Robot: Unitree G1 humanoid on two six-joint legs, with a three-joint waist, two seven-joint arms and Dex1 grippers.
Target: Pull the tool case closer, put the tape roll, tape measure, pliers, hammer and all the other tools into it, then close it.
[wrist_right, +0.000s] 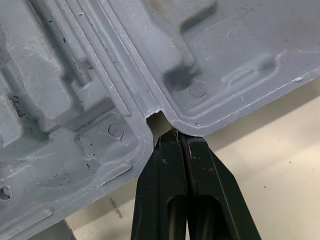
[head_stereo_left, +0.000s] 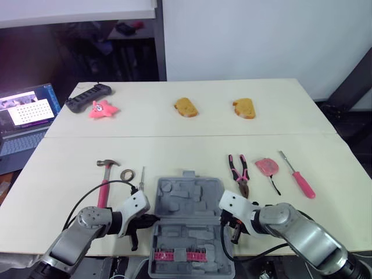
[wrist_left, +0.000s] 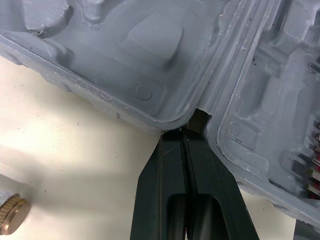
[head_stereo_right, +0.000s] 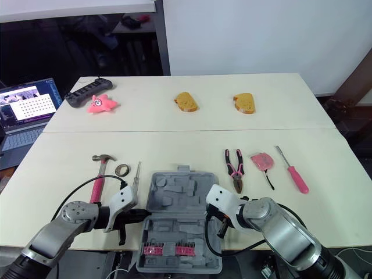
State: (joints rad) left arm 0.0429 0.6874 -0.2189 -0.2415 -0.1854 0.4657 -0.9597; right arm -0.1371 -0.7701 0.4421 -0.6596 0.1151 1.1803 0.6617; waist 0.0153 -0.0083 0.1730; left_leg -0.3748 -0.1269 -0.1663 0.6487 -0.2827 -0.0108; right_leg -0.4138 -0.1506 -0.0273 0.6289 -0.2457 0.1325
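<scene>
At the worktop's [head_stereo_left: 174,152] near edge the open tool case [head_stereo_left: 189,204] lies flat; left fingers [wrist_left: 165,167] and right fingers [wrist_right: 162,170], each pair pressed together, meet its hinge ends.

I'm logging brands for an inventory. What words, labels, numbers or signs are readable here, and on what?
No text can be read in any view.
Laptop: the screen shows a grid of dots and a small picture; any writing is too small to read.
Tool case: plain grey moulded plastic, no lettering seen, even close up in the wrist views.
Tape measure: too small to tell if it has a label.
</scene>
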